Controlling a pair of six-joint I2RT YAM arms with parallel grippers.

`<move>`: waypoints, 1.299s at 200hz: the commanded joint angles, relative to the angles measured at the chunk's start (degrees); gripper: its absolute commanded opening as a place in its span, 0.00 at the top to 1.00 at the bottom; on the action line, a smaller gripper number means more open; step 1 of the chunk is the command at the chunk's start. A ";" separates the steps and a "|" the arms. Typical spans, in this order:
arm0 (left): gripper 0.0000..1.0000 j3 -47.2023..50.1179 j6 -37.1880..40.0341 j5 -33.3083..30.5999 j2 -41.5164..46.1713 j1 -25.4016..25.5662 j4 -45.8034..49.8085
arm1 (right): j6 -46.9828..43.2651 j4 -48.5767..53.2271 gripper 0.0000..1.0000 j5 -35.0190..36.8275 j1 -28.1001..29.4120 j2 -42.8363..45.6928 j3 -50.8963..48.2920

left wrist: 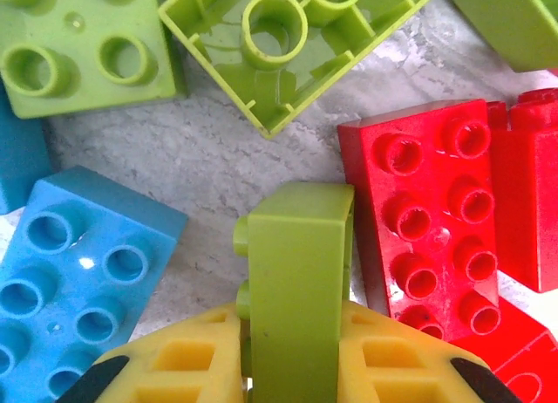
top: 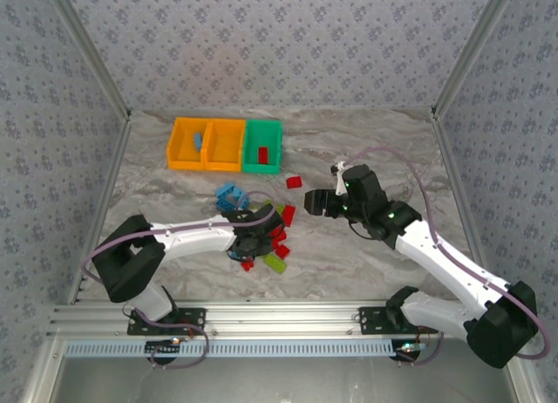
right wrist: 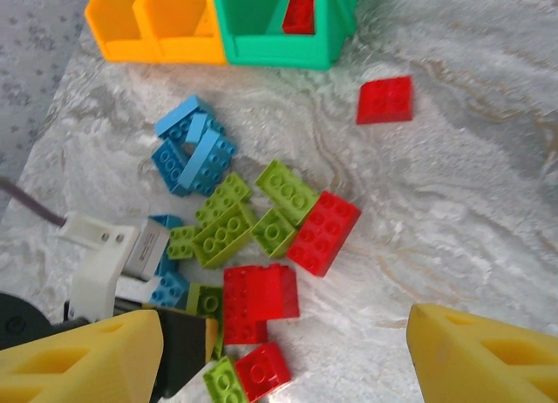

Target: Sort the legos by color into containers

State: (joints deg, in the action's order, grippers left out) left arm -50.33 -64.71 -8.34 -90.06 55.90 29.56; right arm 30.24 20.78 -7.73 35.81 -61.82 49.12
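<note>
The left fingers hold a lime brick in the pile of legos on the counter, its long axis pointing ahead from them. The right fingers hang wide apart, empty; the containers stand beyond the pile.

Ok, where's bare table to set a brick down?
Bare marble lies right of the green bin, beyond the right pincer, and between the orange bins and the left arm. Crowded: the brick pile around the left pincer, shut on a green brick.
</note>
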 commanded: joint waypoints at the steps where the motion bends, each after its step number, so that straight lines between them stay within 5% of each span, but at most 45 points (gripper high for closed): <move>1: 0.83 0.10 2.63 -3.05 5.44 0.10 0.91 | -0.20 0.74 0.23 -4.27 0.88 -0.92 -0.73; 28: 0.85 -4.04 10.75 -9.37 11.04 -3.54 3.71 | 0.33 0.42 0.23 -3.33 1.36 -0.53 -0.68; 61: 0.87 -11.58 24.04 -14.43 10.17 -15.41 -0.31 | 0.12 0.46 0.23 -1.03 1.15 -0.07 -0.65; 107: 0.86 -26.45 35.87 -14.13 -8.51 -29.13 -12.79 | 1.22 1.36 0.23 -1.07 1.29 1.22 -1.04; 145: 0.84 -41.10 35.77 -7.89 -24.45 -35.96 -11.37 | 2.17 2.72 0.23 0.55 1.34 5.82 -3.07; 174: 0.67 -48.06 38.74 -6.67 -30.03 -36.83 -9.22 | 1.97 4.62 0.23 2.91 1.27 7.94 -4.20; 210: 0.54 -45.13 38.69 -6.16 -25.43 -36.83 -10.16 | 2.18 4.27 0.23 3.16 1.22 6.86 -4.59; 260: 0.60 -26.67 36.97 -1.83 -2.49 -33.64 -14.01 | -0.07 2.72 0.24 9.42 1.27 -3.22 -0.38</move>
State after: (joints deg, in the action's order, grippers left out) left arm -84.14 -27.00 -13.63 -107.33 19.49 17.80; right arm 31.68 23.14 -3.77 36.91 -59.27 45.36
